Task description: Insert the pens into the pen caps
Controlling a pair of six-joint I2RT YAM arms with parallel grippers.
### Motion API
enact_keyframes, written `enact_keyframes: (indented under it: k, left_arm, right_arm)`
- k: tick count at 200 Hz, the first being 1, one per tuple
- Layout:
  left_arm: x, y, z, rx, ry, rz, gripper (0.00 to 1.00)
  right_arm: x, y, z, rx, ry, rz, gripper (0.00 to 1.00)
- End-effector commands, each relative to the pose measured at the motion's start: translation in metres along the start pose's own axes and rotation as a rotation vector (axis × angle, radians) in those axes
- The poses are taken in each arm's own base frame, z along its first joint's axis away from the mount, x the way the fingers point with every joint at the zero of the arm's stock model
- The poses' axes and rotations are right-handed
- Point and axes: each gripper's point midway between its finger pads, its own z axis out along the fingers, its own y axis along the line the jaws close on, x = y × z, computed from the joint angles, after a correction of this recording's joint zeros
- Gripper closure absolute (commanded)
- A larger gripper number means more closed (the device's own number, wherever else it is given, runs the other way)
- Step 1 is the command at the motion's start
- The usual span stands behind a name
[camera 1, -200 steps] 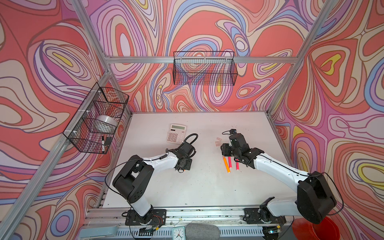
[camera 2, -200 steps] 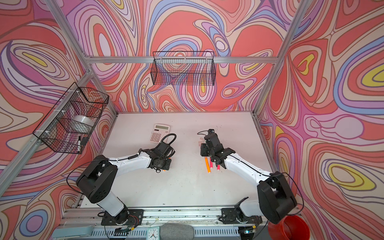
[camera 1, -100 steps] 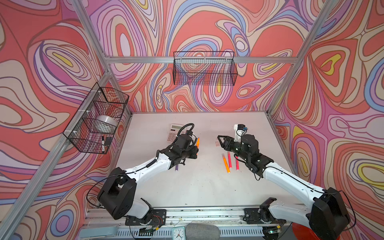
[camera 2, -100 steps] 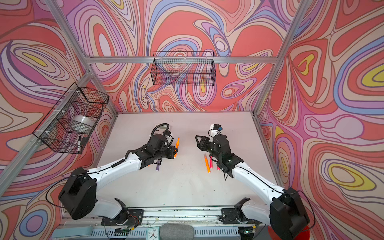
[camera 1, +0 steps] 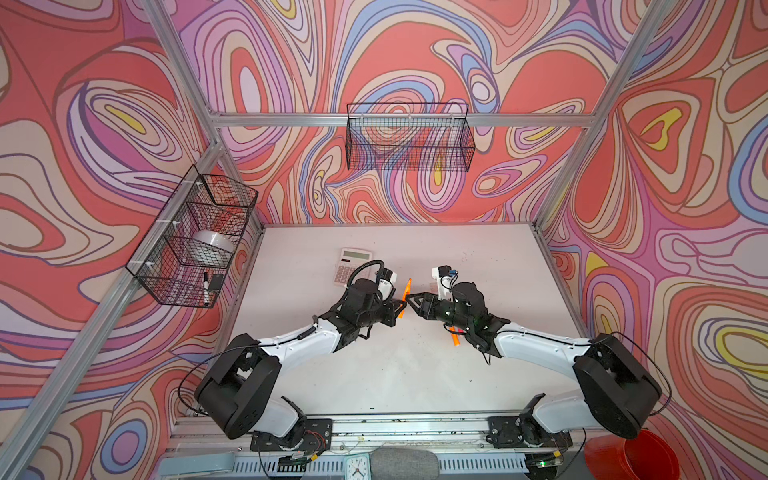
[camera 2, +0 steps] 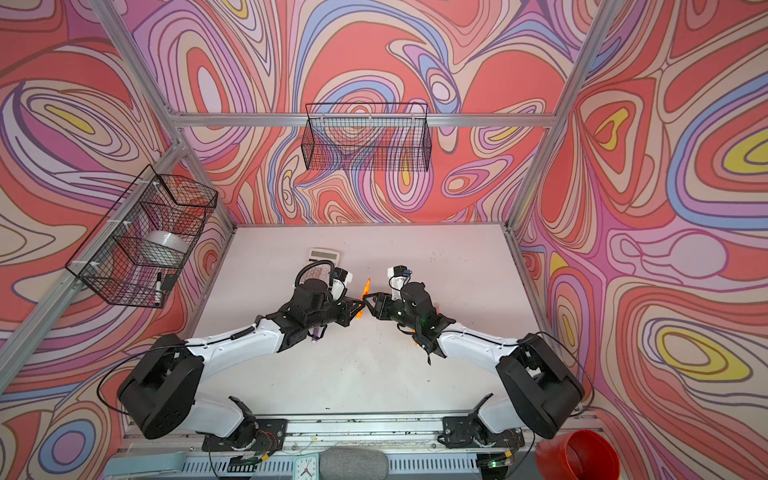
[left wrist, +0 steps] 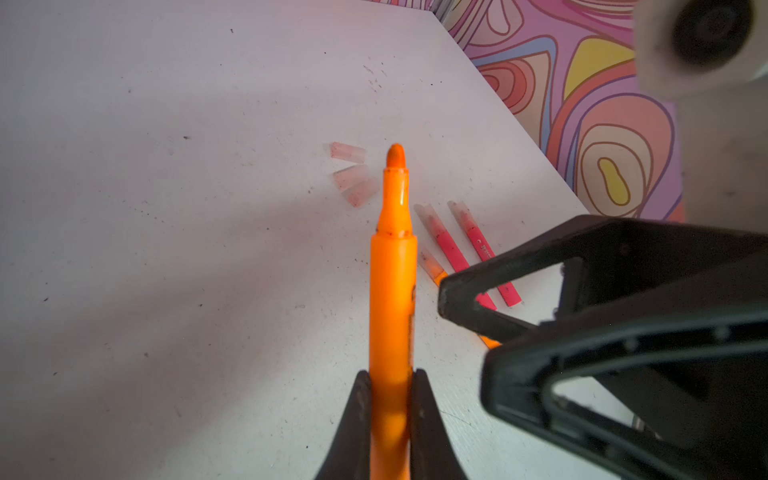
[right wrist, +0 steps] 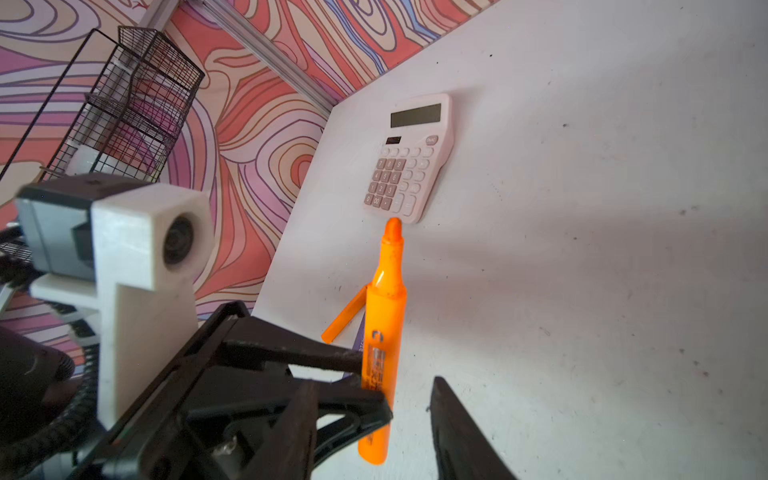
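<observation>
— Pen position, from above?
— In a top view the orange pen [camera 1: 407,287] is raised over the middle of the table [camera 1: 478,257], tip toward the back edge. The left gripper [camera 1: 400,307] clamps it, and the right gripper [camera 1: 409,298] is just beside it.
— Left wrist?
— Jaws pinch the barrel. Three loose pen caps [left wrist: 349,151] lie beyond the bare tip, and two capped pink pens [left wrist: 451,251] lie nearer the right edge.
— Right wrist?
— Its jaws stand apart, close beside the pen. A calculator [right wrist: 409,162] lies beyond the tip.
</observation>
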Motion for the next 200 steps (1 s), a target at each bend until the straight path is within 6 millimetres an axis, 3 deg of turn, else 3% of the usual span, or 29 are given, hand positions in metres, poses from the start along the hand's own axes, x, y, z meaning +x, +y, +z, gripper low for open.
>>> enact_keyframes:
  k: [1,80,125,168,200]
  left_arm:
    - [-0.008,-0.017,-0.002,0.079,-0.034,0.037,1.00]
    - [-0.001,-0.033,0.005,0.140,-0.004,0.060,1.00]
    - [0.001,-0.032,0.008,0.134,0.004,0.066,1.00]
    - [0.003,-0.035,0.010,0.156,0.007,0.055,0.68]
    - [0.004,-0.034,0.011,0.155,0.009,0.058,0.64]
  right_arm:
    - [-0.011,0.012,0.004,-0.041,-0.023,-0.016,0.58]
    - [-0.014,0.015,0.006,-0.036,-0.020,-0.010,0.69]
    - [-0.016,0.016,0.004,-0.031,-0.021,-0.006,0.97]
    - [-0.009,0.025,0.003,-0.059,-0.014,0.006,1.00]
    - [-0.002,0.037,0.006,-0.084,-0.005,-0.007,1.00]
